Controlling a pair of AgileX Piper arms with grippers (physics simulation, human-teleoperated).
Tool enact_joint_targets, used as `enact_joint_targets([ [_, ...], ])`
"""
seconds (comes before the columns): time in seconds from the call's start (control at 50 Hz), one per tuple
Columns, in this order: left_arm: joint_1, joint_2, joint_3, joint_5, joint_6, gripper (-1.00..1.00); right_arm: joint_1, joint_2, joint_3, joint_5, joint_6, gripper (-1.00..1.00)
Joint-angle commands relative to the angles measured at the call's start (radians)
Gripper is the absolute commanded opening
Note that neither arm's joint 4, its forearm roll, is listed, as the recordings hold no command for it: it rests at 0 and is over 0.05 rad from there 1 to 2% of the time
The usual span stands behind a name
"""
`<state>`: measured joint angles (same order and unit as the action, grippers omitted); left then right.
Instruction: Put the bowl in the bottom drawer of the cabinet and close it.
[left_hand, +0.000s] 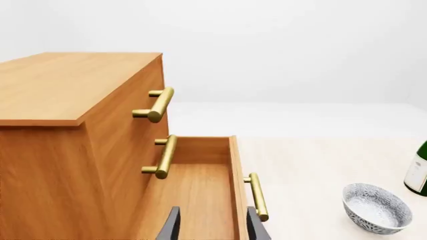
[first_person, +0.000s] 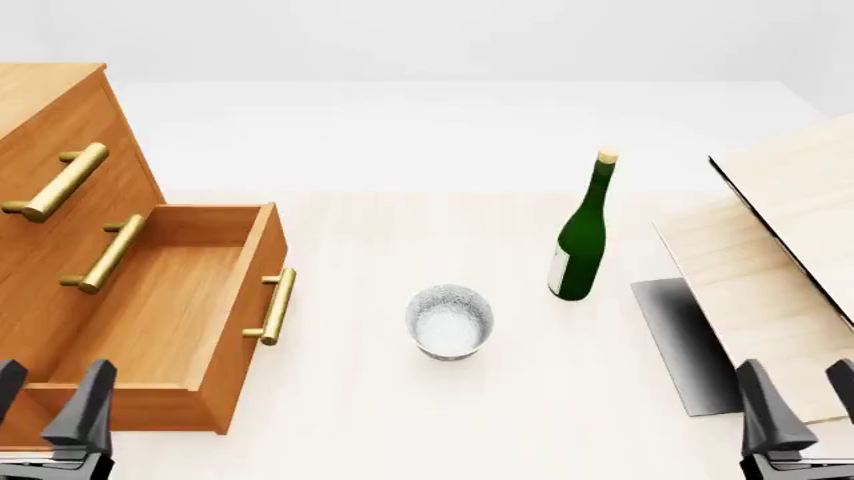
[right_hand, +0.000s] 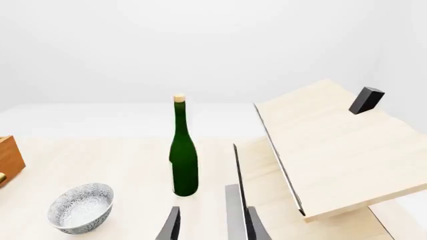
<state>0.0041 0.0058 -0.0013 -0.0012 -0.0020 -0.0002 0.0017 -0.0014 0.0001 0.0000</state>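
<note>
Plain white walls all round, lit evenly and softly. A pale wooden table fills the foreground, and light-wood boards lean tilted at the right over a dark shadow.

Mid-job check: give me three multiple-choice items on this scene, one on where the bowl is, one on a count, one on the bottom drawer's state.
1. Where is the bowl?
A. in the bottom drawer
B. on the table between drawer and green bottle
C. on top of the cabinet

2. How many brass handles does the cabinet show?
A. two
B. three
C. four

3. The bottom drawer is:
A. pulled open, empty
B. shut
C. open, holding the bottle

Answers: 1 B, the bowl sits on the table left of the green bottle. 2 B, one per drawer. 3 A, its bare wooden floor shows.
</note>
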Motion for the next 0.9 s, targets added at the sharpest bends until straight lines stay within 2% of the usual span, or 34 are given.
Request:
enact_joint_targets([
  [0.02, 0.012, 0.014, -0.003, -0.003, -0.01, 1.0, -0.001, 0.003, -0.003, 0.001, 0.0, 1.0],
  [0.28, 0.008, 0.004, -0.002, 0.0, -0.026, 1.0, -0.001, 0.004, -0.003, -0.001, 0.0, 1.0],
  [0.3, -0.037, -0.005, -0.001, 0.019, 0.058, 1.0, 0.0, 0.011, -0.002, -0.002, 0.011, 1.0],
  [0.9, -0.043, -0.005, 0.0, 0.022, 0.065, 1.0, 0.0, 0.01, -0.002, -0.002, 0.011, 1.0],
])
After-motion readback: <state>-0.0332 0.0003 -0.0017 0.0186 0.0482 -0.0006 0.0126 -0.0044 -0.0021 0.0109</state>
